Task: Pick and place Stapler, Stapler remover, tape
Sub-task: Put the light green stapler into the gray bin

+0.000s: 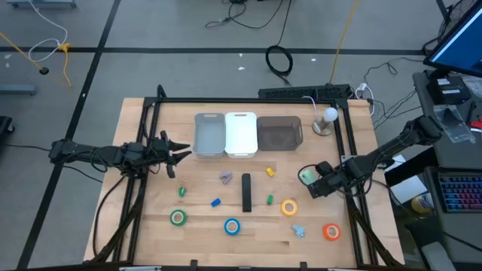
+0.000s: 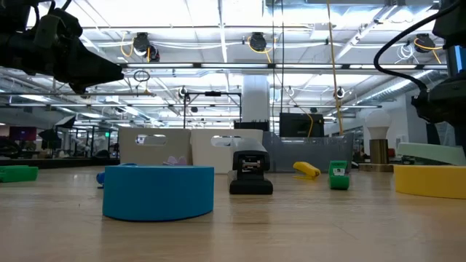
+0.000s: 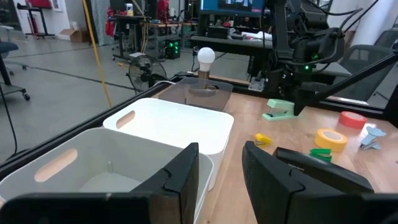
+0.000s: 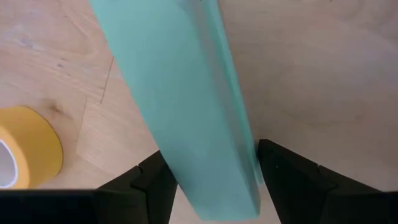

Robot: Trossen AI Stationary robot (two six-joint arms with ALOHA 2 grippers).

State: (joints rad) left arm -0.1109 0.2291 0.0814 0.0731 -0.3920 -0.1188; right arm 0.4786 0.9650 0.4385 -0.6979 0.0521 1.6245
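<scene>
The right end effector [image 1: 315, 181] is at the right side of the bench [image 1: 151, 211], and its two fingers stand on either side of a mint green stapler [image 1: 306, 176], not yet closed around it; the long axis of the stapler runs forward between the fingers. The left end effector [image 1: 179, 153] hovers just beside the grey bin [image 1: 209, 135] with its fingers apart and nothing between them. The black stapler [image 1: 246, 192] lies in the middle of the bench, long axis pointing toward the white bin [image 1: 241, 134], with the yellow tape [image 1: 289, 207] near the right end effector.
</scene>
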